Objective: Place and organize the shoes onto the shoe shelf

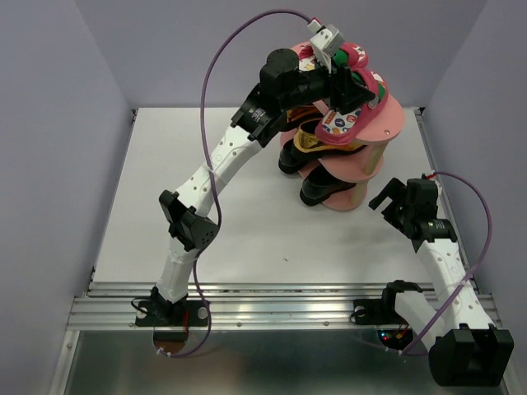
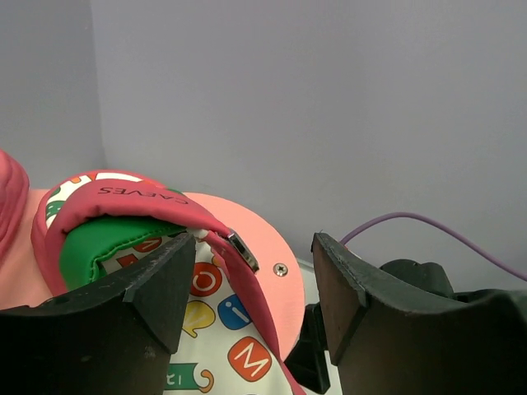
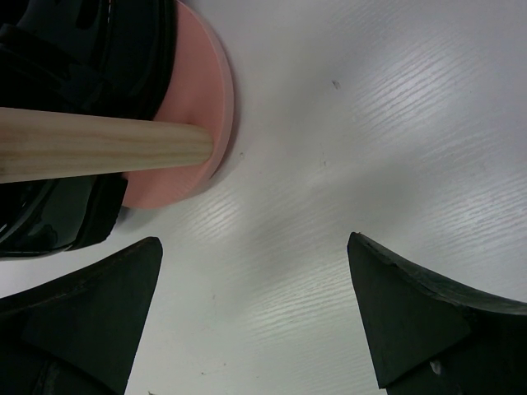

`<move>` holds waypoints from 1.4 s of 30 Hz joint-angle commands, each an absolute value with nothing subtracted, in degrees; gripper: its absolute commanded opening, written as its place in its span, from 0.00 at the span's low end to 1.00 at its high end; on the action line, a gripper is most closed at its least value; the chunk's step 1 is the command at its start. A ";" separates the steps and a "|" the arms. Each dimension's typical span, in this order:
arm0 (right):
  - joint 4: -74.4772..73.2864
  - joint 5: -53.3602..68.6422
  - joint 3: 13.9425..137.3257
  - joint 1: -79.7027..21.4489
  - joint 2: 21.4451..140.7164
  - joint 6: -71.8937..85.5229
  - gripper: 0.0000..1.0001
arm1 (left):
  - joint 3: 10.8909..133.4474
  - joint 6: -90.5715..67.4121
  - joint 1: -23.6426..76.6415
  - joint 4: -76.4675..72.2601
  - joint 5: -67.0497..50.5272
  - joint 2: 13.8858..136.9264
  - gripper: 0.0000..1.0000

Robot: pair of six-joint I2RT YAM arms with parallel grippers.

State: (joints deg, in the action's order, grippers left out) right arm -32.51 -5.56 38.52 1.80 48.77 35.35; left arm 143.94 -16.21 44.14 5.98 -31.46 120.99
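The salmon-pink shoe shelf [image 1: 387, 123] stands at the back right of the table. Two pink flip-flops [image 1: 350, 115] lie on its top board, gold loafers [image 1: 309, 140] on the middle board, and black loafers [image 1: 317, 188] on the bottom board. My left gripper [image 1: 354, 89] is open just above the top board. In the left wrist view its jaws [image 2: 251, 284] straddle the edge of a flip-flop [image 2: 222, 321] with a red-green strap [image 2: 123, 222], and the right jaw is clear of it. My right gripper [image 1: 394, 202] is open and empty, low beside the shelf's right side.
In the right wrist view the open jaws [image 3: 255, 304] hover over the white table [image 3: 370, 123]. The bottom board [image 3: 193, 123], a wooden post [image 3: 99, 148] and a black loafer [image 3: 82, 49] are at the upper left. Grey walls enclose the table.
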 commanded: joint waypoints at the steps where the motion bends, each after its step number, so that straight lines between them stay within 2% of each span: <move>1: -30.41 -6.06 39.55 1.93 47.90 34.54 1.00 | 145.99 -16.17 44.03 1.85 -32.17 114.79 0.70; 4: -30.50 -6.06 39.55 1.93 47.72 34.45 1.00 | 144.50 -15.91 44.03 1.58 -31.55 111.90 0.68; 7: -30.59 -6.06 39.46 1.93 47.46 34.54 1.00 | 140.81 -14.77 44.03 1.32 -29.54 107.60 0.57; 12: -30.41 -5.89 39.20 1.93 47.99 34.63 1.00 | 132.72 -13.45 44.12 1.14 -28.83 101.26 0.25; 14: -29.89 -5.71 38.94 1.93 48.43 34.63 1.00 | 129.83 -13.53 44.21 1.40 -29.26 100.46 0.07; 15: -29.88 -5.63 38.85 1.93 48.51 34.63 1.00 | 128.86 -13.45 44.30 1.58 -29.62 100.20 0.01; 21: -29.79 -5.45 38.85 1.93 48.60 34.45 1.00 | 124.72 -12.13 45.44 3.60 -31.82 100.19 0.00; 26: -30.06 -5.45 38.85 1.93 47.82 34.37 1.00 | 124.37 -7.92 46.05 10.44 -28.49 99.15 0.00; 34: -29.88 -5.36 38.76 1.93 48.43 34.36 1.00 | 116.99 -1.50 46.14 17.39 -26.10 93.08 0.00; 42: -29.79 -5.19 38.76 1.93 48.16 34.28 1.00 | 116.54 1.49 48.34 22.41 -26.02 96.50 0.00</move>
